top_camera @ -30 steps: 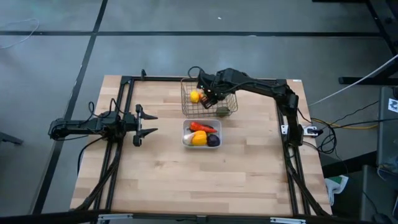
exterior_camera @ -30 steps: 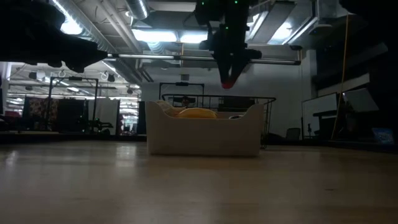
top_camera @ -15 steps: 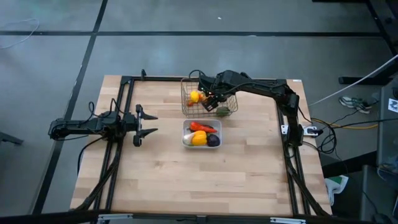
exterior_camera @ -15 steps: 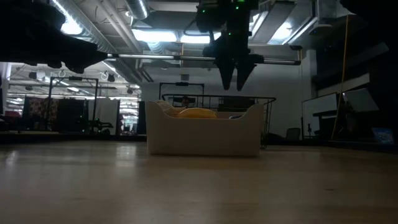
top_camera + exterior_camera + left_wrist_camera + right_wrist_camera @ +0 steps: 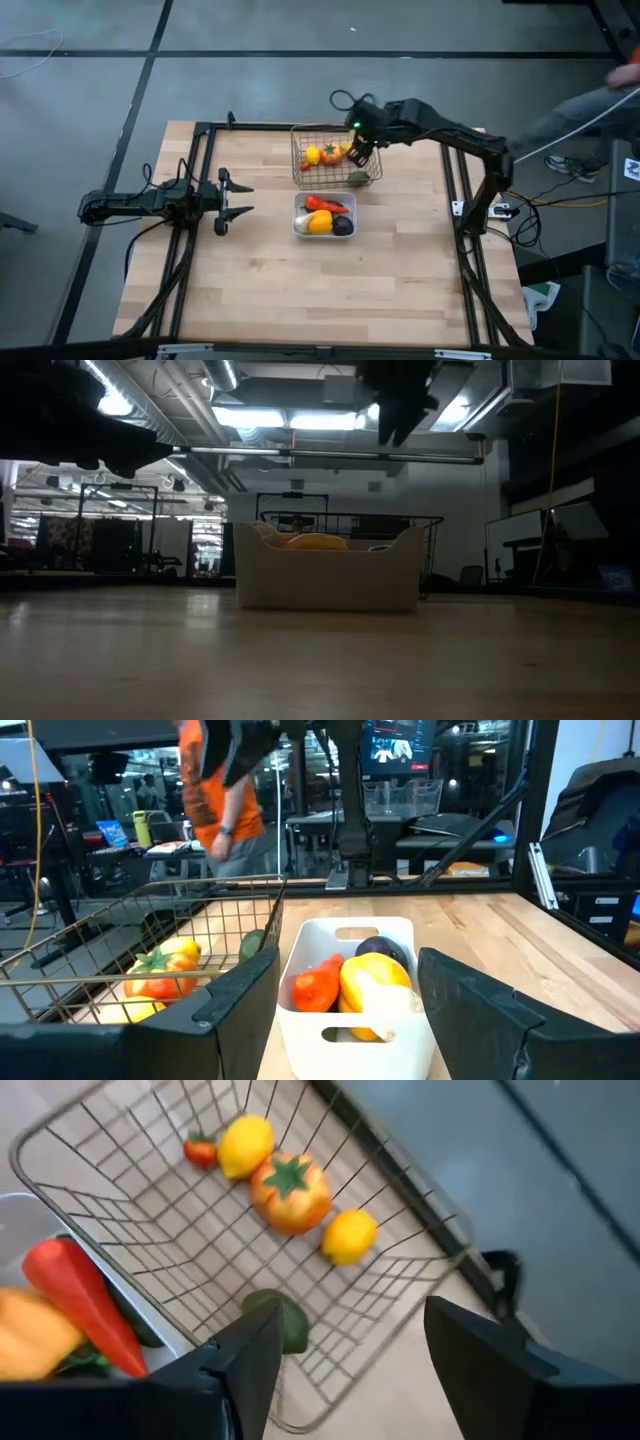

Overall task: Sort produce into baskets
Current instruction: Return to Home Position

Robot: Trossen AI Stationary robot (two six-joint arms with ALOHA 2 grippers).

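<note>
Two lemons (image 5: 245, 1145), one tomato (image 5: 290, 1192), one strawberry (image 5: 200, 1150) and one avocado (image 5: 283, 1320) are seen in the wire basket (image 5: 297, 150) at upper centre of the high view; the right gripper (image 5: 357, 150), spread and empty, is held over its right rim, and the left gripper (image 5: 242, 198) is seen spread at centre left

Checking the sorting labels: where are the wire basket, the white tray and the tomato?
wire basket (image 5: 150, 1220): right wrist view, bare mesh floor.
white tray (image 5: 305, 1038): left wrist view, front wall.
tomato (image 5: 290, 1195): right wrist view, top beside the green stem.
</note>
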